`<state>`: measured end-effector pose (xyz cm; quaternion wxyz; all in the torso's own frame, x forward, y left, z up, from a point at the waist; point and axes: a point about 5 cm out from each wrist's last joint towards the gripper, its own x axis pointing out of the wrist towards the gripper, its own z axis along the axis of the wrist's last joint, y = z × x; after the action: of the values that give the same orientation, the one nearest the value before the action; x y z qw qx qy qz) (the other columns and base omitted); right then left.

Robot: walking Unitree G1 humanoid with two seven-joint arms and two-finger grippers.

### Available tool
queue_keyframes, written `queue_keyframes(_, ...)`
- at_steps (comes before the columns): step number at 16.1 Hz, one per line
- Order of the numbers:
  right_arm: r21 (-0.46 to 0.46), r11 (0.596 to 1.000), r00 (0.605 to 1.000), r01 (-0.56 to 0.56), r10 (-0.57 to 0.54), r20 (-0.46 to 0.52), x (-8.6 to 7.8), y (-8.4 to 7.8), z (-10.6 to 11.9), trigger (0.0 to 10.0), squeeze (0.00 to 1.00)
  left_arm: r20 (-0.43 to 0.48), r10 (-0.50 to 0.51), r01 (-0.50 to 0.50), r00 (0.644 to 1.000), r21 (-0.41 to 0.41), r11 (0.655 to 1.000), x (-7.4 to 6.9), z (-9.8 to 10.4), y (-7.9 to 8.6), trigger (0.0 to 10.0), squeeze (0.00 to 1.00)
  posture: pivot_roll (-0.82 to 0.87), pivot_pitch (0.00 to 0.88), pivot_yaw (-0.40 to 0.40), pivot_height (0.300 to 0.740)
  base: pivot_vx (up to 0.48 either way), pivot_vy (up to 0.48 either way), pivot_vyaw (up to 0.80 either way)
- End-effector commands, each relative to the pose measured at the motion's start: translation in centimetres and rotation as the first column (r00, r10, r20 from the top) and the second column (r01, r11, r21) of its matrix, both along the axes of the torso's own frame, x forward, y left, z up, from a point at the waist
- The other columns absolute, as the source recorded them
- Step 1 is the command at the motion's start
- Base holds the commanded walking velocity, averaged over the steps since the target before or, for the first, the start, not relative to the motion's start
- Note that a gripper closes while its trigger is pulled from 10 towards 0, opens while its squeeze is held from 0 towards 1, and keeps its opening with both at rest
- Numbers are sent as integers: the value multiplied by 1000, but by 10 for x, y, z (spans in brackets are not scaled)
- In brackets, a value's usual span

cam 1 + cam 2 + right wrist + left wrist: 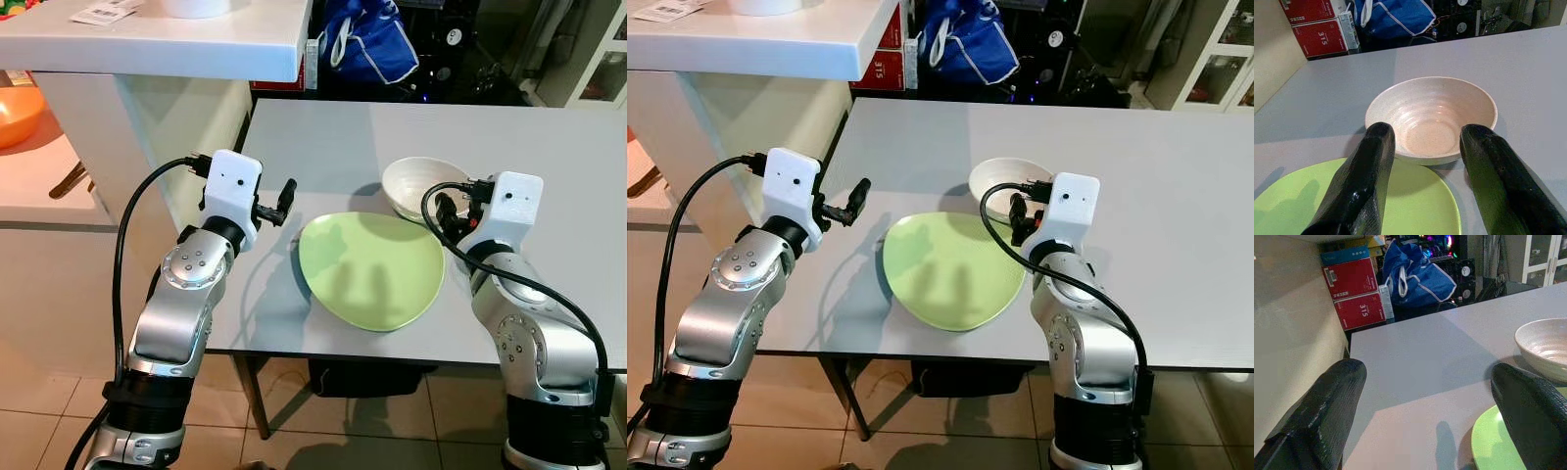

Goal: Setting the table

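1. both eye views look down from the head onto the grey table [549,196], sharing the green plate [372,269] and white bowl [1004,178].
2. both wrist views sit low and close, facing across the table toward the blue bag [1413,276].

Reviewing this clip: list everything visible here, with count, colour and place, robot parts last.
table: one, grey, in front of the robot.
plate: one, light green, on the table near its front edge.
bowl: one, off-white, empty, on the table just behind the plate.
counter: one, white, beyond the table's left side.
bag: one, blue with white trim, past the table's far edge.
boxes: two, red, stacked beside the bag.
orange dish: one, on a lower surface at far left.
left gripper: black fingers open, above the table left of the plate.
right gripper: black fingers open, facing the bowl.
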<state>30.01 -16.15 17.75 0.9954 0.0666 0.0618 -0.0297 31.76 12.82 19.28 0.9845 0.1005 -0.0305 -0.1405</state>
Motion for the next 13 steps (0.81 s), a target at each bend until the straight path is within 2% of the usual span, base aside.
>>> queue_keyframes(1,-8,1000,1000,0,0,8,1,1,2,10000,0,10,-12,12,1000,9,1000,1,3,-2,10000,0,-26,0,31,740,0,0,0)
queue_keyframes(9,-14,1000,1000,2,-2,-2,1,0,0,10000,0,9,-15,15,1000,13,1000,1,2,-2,10000,0,-29,0,33,740,0,0,0)
queue_keyframes(13,-16,1000,1000,3,-3,-6,1,1,0,10000,0,8,-16,16,1000,19,1000,1,2,-1,10000,0,-30,0,37,740,-285,0,0)
